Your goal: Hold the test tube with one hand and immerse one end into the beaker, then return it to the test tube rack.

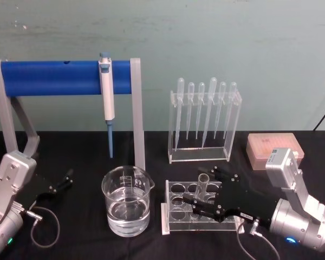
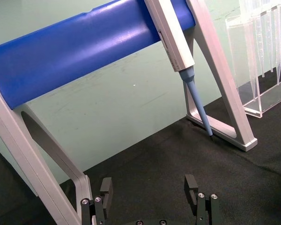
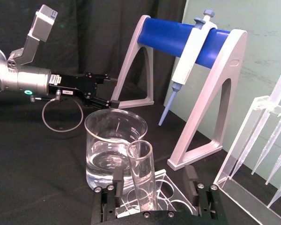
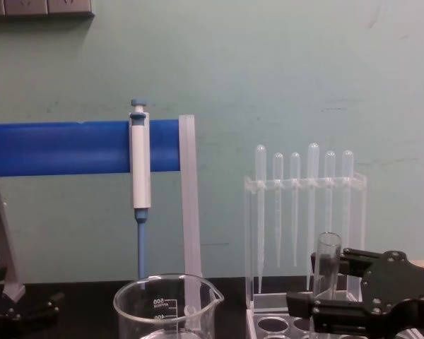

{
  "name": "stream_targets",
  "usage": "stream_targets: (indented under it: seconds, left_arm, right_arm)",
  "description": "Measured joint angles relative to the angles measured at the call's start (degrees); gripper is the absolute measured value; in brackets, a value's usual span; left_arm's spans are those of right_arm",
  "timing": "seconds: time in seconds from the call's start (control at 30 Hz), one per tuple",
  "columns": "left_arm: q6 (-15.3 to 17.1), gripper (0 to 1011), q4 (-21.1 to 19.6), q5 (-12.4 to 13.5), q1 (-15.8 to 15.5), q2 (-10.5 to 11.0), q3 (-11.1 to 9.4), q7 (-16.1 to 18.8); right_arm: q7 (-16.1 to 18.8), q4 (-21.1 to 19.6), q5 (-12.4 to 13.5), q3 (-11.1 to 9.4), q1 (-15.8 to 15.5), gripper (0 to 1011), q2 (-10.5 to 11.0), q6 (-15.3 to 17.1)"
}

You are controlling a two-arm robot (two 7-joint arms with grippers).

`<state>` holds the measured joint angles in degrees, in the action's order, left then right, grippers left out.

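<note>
**Right hand.** Locate the right hand (image 1: 207, 189) at the near right of the worktop (image 1: 76, 157), over the test tube rack (image 1: 179, 201). Its fingers are spread, one on each side of the test tube (image 1: 201, 184). In the right wrist view there is a clear gap between the tube and each finger (image 3: 191, 176), so nothing is pinched.

**Test tube.** The tube stands in a hole of the rack, open rimmed top upward. It rises above the rack's top plate.

**Beaker.** The beaker (image 1: 127, 199) sits just to the left of the rack, apart from it. It is partly filled with clear liquid, and its spout points to the far right.

**Left hand.** The left hand (image 1: 62, 181) rests low at the near left, well apart from the beaker. Its fingers (image 2: 105, 187) are spread and hold nothing.

**Background items.** On the far side, note these items:
- the blue-barred stand (image 1: 54, 77), with the pipettor (image 1: 106, 103) hanging on it
- the clear holder of plastic pipettes (image 1: 205, 116)
- a pink box (image 1: 273, 149) at the far right
</note>
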<state>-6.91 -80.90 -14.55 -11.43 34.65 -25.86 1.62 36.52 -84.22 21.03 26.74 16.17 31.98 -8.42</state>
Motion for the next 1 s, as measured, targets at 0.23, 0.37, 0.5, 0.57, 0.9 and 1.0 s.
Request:
stream_targets:
  seconds: [0.23,0.37,0.5,0.57,0.9,1.0]
  left_arm:
    - [0.0,1000,0.0,0.0,0.0,0.0,0.0,0.0]
    - [0.0,1000,0.0,0.0,0.0,0.0,0.0,0.0]
    - [0.0,1000,0.0,0.0,0.0,0.0,0.0,0.0]
    - [0.0,1000,0.0,0.0,0.0,0.0,0.0,0.0]
    - [0.0,1000,0.0,0.0,0.0,0.0,0.0,0.0]
    - [0.0,1000,0.0,0.0,0.0,0.0,0.0,0.0]
  right_arm:
    - [-0.04,-0.04,0.03,-0.05,-0.03,630,0.03,0.0]
    - [-0.09,-0.06,0.05,-0.07,-0.05,510,0.05,0.01]
    - [-0.15,-0.08,0.07,-0.07,-0.07,392,0.06,0.0]
    - [-0.16,-0.09,0.07,-0.07,-0.07,306,0.06,0.01]
    - [-0.29,-0.31,0.07,-0.24,-0.18,226,0.06,0.12]
    - [-0.44,-0.92,0.01,-0.55,-0.28,226,0.18,0.61]
